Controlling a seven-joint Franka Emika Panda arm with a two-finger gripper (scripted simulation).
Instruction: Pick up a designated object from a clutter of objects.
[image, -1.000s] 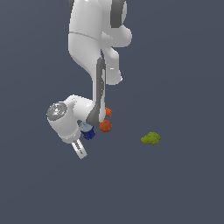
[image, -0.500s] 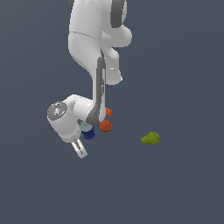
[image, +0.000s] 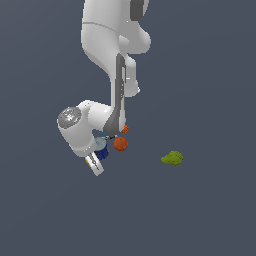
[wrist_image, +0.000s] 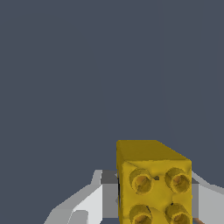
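In the wrist view the designated object (wrist_image: 153, 183), a mustard-yellow block with round studs on its near face, fills the space between my gripper's (wrist_image: 148, 175) two pale fingers. A finger pad lies against each side of it, so the gripper is shut on the block. From the exterior view my gripper (image: 95, 166) hangs low at the arm's end, just beside the clutter of objects, and the hand hides most of the yellow block there. Of the clutter, a blue can (image: 102, 152), an orange-red ball (image: 120, 144) and an orange block (image: 125, 129) show beside the wrist.
A yellow-green lumpy blob (image: 172, 158) lies apart on the floor toward the exterior view's right. The arm's white links tower above the clutter and hide part of it. Plain dark grey floor surrounds everything.
The gripper end has risen slightly and shifted a little toward the exterior view's right. The ball, the can and the blob have stayed in place.
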